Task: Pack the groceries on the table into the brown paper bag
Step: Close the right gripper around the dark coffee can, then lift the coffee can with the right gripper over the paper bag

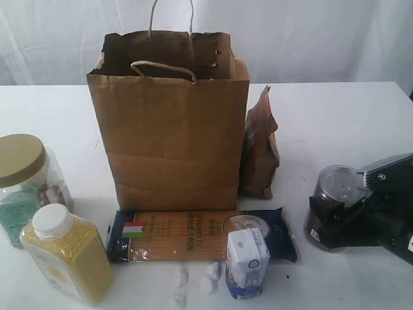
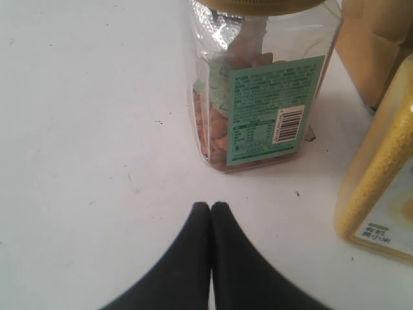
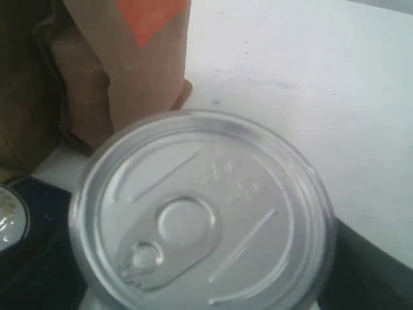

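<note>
Closest to the lens, the dark clear-lidded can (image 3: 203,213) fills the right wrist view, its silver pull-tab top showing under the clear lid. Around this can sits the right gripper (image 1: 340,223), low on the table (image 1: 335,116), with one black finger (image 3: 371,271) on each side and close against it. Whether they squeeze the can cannot be told.

In the exterior view, the can stands upright to the right of the brown paper bag (image 1: 171,129), apart from it. Between can and bag, the brown pouch (image 1: 259,152) stands upright, right against the bag's right side. The bag itself stands open-mouthed, mid-table.

Flat in front of the bag lies the spaghetti packet (image 1: 187,236), and the small blue-white carton (image 1: 246,261) stands upright at the packet's front edge. Front-left of the bag stands the white-capped bottle (image 1: 64,255) of yellow grains, just beside the gold-lidded jar (image 1: 26,181) behind it.

Also left of the bag, the left gripper (image 2: 211,210) has its black tips pressed together, holding nothing, over bare table and pointing at the jar.
</note>
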### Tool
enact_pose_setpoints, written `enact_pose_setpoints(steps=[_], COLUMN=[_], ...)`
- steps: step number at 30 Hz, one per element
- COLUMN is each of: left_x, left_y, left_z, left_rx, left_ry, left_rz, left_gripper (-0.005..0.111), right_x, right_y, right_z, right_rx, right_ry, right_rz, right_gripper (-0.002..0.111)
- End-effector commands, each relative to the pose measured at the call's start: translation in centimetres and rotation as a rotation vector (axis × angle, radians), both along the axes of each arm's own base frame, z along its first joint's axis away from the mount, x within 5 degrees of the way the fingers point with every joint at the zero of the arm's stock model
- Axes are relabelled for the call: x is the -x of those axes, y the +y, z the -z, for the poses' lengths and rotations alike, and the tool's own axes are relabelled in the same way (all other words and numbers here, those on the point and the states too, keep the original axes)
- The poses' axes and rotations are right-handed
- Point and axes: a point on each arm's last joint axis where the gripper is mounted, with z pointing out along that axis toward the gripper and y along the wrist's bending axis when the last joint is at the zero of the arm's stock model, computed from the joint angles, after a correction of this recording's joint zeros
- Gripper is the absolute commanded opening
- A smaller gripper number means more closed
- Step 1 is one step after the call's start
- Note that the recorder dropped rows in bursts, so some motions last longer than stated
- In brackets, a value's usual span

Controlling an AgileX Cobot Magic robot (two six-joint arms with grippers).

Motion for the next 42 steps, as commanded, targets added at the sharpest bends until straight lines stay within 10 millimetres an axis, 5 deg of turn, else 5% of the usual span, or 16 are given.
enact_pose_setpoints(steps=[1, 15, 30, 42], left_x=[0.0, 0.0, 0.0, 0.0], left_y=[-0.1, -0.1, -0.1, -0.1], left_z=[0.1, 0.1, 0.1, 0.1], left_rx=[0.005, 0.005, 0.005, 0.005], left_ry=[0.002, 0.002, 0.002, 0.002], left_rz=[0.01, 0.01, 0.01, 0.01], left_gripper=[0.0, 0.0, 0.0, 0.0], right_x=[0.0, 0.0, 0.0, 2.6], right_y=[-0.1, 0.0, -0.2, -0.8], right_z=[0.1, 0.0, -3.0, -10.4], right_rx=[-0.007, -0.126, -0.16, -0.278], right_ry=[0.013, 0.042, -0.168, -0.538], right_rz=[0.013, 0.068, 0.075, 0.096], right_gripper=[0.059, 0.0, 0.0, 0.0])
